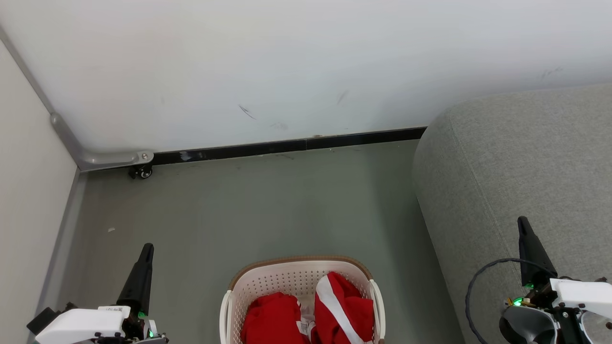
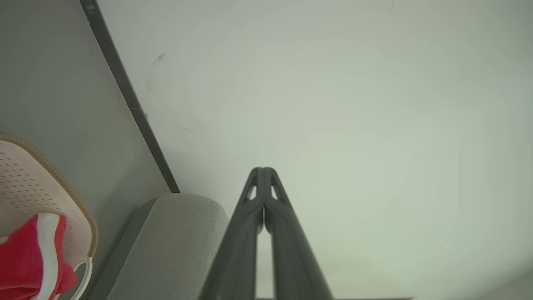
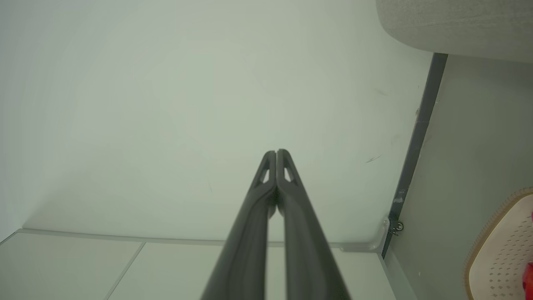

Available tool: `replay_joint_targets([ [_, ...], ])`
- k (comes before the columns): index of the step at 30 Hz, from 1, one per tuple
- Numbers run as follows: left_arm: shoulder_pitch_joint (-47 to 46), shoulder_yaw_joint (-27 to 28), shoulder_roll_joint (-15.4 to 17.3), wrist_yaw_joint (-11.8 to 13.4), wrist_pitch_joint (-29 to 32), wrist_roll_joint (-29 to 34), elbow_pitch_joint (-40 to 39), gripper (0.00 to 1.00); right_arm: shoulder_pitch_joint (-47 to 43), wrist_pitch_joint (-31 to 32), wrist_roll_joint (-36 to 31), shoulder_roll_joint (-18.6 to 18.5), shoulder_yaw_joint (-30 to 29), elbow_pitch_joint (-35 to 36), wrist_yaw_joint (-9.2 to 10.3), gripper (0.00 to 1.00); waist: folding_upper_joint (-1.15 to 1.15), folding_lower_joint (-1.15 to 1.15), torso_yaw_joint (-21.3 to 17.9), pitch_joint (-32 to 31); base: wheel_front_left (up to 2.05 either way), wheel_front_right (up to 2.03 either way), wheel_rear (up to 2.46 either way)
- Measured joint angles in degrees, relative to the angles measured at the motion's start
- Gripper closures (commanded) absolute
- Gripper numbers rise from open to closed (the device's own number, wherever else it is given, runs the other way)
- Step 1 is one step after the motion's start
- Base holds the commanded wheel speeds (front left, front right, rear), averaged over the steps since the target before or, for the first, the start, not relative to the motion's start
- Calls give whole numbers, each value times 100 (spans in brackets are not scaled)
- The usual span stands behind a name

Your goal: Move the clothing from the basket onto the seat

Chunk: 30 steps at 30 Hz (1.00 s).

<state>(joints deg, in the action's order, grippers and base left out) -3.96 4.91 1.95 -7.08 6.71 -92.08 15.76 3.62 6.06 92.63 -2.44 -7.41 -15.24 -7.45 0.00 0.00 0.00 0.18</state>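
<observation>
Left gripper point(image 1: 147, 247) and right gripper point(image 1: 522, 221) were closed and empty; a shallow pinch risked dropping clothing point(image 1: 306, 317) between basket point(image 1: 296, 261) and seat point(image 1: 526, 157).

A grey-green floor point(image 1: 267, 205) carries a cream perforated basket point(image 1: 277, 282) with a brown rim, standing at 6 o'clock. A large grey upholstered seat point(image 1: 516, 167) rests at 3 o'clock, apart from the basket. A small black caster wheel point(image 1: 142, 172) sits at 10 o'clock. A tiny pale scrap point(image 1: 111, 230) lies at 9 o'clock.

White wrists point(image 1: 81, 325), tapered black jaws, looping black cable point(image 1: 479, 271).
</observation>
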Motion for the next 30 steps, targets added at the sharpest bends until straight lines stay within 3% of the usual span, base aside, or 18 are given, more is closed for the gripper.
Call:
replay_joint_targets([
  [30, 0, 0, 0, 0, 0, 1, 0, 100, 0, 0, 1, 0, 0, 0, -1, 100, 0, 0, 0, 0, 0, 0, 0],
])
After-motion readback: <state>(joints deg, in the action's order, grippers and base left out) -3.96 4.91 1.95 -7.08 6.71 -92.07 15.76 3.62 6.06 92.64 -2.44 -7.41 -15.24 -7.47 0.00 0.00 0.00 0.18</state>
